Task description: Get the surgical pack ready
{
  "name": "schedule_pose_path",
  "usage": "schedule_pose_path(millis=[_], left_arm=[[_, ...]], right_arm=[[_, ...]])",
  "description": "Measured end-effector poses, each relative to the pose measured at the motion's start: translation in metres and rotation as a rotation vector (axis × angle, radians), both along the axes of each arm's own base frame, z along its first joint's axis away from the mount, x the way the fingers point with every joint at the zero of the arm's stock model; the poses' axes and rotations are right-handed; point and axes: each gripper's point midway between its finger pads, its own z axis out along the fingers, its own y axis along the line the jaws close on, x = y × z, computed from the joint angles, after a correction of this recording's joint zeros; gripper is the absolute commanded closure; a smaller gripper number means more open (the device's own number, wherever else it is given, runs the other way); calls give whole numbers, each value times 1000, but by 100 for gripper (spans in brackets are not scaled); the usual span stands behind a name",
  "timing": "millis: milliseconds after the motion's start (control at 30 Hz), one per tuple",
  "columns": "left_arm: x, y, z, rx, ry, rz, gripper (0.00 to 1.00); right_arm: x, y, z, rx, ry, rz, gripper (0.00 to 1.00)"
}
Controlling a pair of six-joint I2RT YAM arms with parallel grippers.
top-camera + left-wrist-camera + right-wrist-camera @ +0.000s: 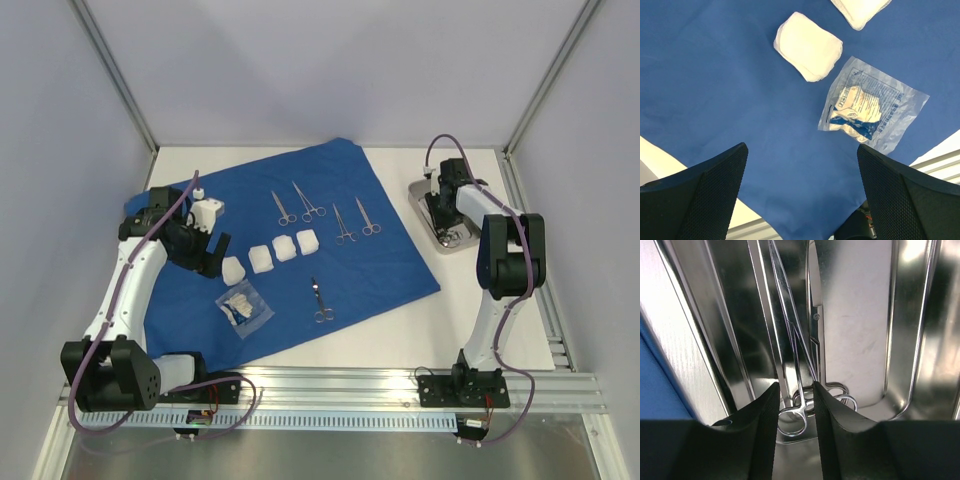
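Observation:
The royal-blue drape (pixel 300 230) lies spread flat on the table. On it are several white gauze squares (pixel 272 255) in a row and several silver scissor-like instruments (pixel 320 212), one apart nearer the front (pixel 321 300). The steel tray (pixel 416 190) stands to the right, off the cloth. My right gripper (pixel 796 400) reaches down into the tray (pixel 865 330), jaws slightly apart on either side of an instrument (pixel 795 340) that lies on the tray floor. My left gripper (pixel 802 165) hangs wide open over the drape (pixel 715 75), with nothing between its fingers.
A clear plastic packet (pixel 872 107) with white and blue contents lies on the drape's near left part, just beside a gauze square (pixel 809 46). An aluminium rail (pixel 330 385) runs along the table's front edge. Grey walls close in the sides and back.

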Motion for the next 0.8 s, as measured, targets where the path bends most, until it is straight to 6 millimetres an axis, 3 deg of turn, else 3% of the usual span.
schedule_pose_path(millis=[167, 233, 333, 433, 533, 567, 667, 800], left_arm=[[-1, 1, 4, 4, -16, 2, 0], [-2, 2, 6, 13, -24, 6, 0], [-3, 7, 6, 36, -27, 18, 0], [-8, 15, 2, 79, -17, 41, 0], [-21, 24, -5, 126, 1, 64, 0], [-26, 26, -7, 137, 6, 68, 0], [-42, 33, -11, 179, 2, 86, 0], [-57, 38, -12, 205, -19, 100, 0]], right_arm=[[-5, -2, 14, -5, -5, -37, 66], [-6, 0, 35, -9, -44, -73, 66], [-8, 15, 83, -12, -161, -111, 67], [-28, 75, 138, 30, -306, -61, 67], [-66, 162, 160, 119, -362, 84, 61], [-79, 185, 158, 143, -353, 125, 55], [-130, 246, 132, 182, -262, 241, 50], [-179, 289, 95, 168, -142, 322, 50]])
